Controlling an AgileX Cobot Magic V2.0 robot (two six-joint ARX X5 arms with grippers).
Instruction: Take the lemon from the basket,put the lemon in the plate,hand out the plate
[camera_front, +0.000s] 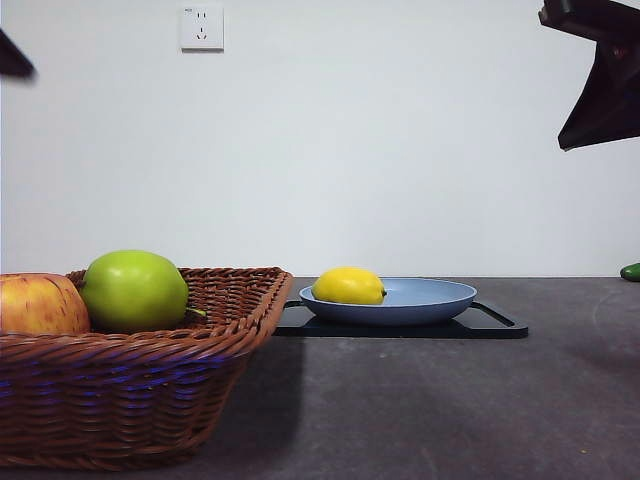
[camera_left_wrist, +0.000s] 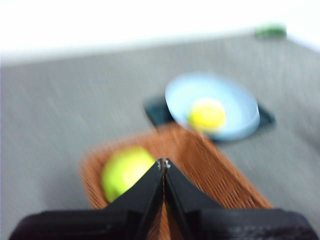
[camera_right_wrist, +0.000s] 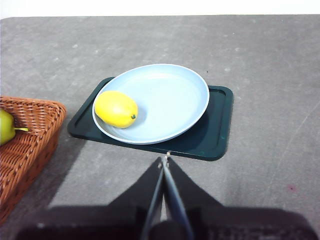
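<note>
The yellow lemon (camera_front: 348, 286) (camera_right_wrist: 116, 109) (camera_left_wrist: 207, 114) lies in the blue-grey plate (camera_front: 435, 297) (camera_right_wrist: 170, 100) (camera_left_wrist: 240, 107), toward the side nearest the basket. The brown wicker basket (camera_front: 150, 385) (camera_left_wrist: 200, 160) (camera_right_wrist: 30, 135) stands at the near left. My left gripper (camera_left_wrist: 164, 163) is shut and empty, high above the basket. My right gripper (camera_right_wrist: 165, 158) is shut and empty, hovering above the table on the near side of the plate. In the front view an arm shows as a dark shape (camera_front: 600, 80) at the top right and another as a black tip (camera_front: 14, 55) at the top left.
The plate rests on a flat black tray (camera_front: 490, 325) (camera_right_wrist: 210, 135). A green apple (camera_front: 134, 291) (camera_left_wrist: 125, 170) and a red-yellow apple (camera_front: 40, 305) lie in the basket. A small green thing (camera_front: 630, 271) sits at the far right edge of the table.
</note>
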